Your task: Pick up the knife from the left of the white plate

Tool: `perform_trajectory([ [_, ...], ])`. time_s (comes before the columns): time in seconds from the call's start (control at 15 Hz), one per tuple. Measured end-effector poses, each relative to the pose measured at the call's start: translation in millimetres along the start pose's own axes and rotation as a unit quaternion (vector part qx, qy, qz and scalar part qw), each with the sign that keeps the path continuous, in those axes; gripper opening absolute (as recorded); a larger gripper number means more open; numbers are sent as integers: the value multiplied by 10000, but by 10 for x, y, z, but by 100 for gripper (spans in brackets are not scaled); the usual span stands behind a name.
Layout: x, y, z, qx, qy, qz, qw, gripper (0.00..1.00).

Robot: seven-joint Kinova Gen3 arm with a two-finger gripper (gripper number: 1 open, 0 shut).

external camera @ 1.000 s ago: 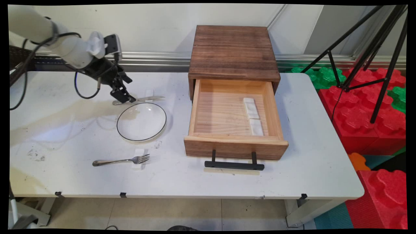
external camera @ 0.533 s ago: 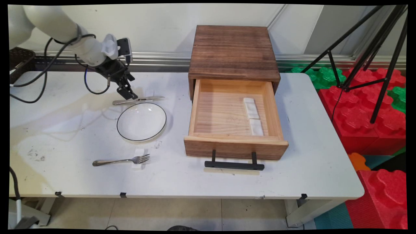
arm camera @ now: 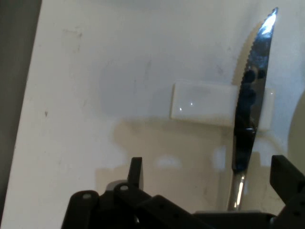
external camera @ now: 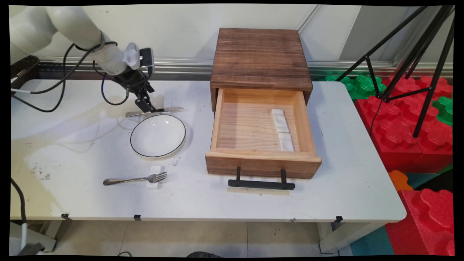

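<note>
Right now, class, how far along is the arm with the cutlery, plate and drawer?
Done: the drawer is open, holding only two white blocks. In hand: the gripper is down at the knife, jaws open astride it, nothing gripped. Left: knife, fork and plate all lie on the table.

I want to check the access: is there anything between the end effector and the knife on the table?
Nothing visible. The end effector is open directly over the knife, whose blade rests on a small white block.

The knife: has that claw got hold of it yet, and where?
No. The open gripper holds nothing; the knife lies between its fingers, near the handle end.
</note>
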Motion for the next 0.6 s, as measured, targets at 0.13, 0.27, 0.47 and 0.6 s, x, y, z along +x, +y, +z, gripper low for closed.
perform_trajectory([
  [0.13, 19, -34, 59, -47, -36, 44, 10000, 100],
  [0.27, 33, -65, 112, -99, -73, 78, 9999, 100],
  [0.47, 41, -98, 161, -183, -114, 108, 9997, 100],
  [0.6, 44, -109, 173, -228, -128, 122, 9996, 100],
])
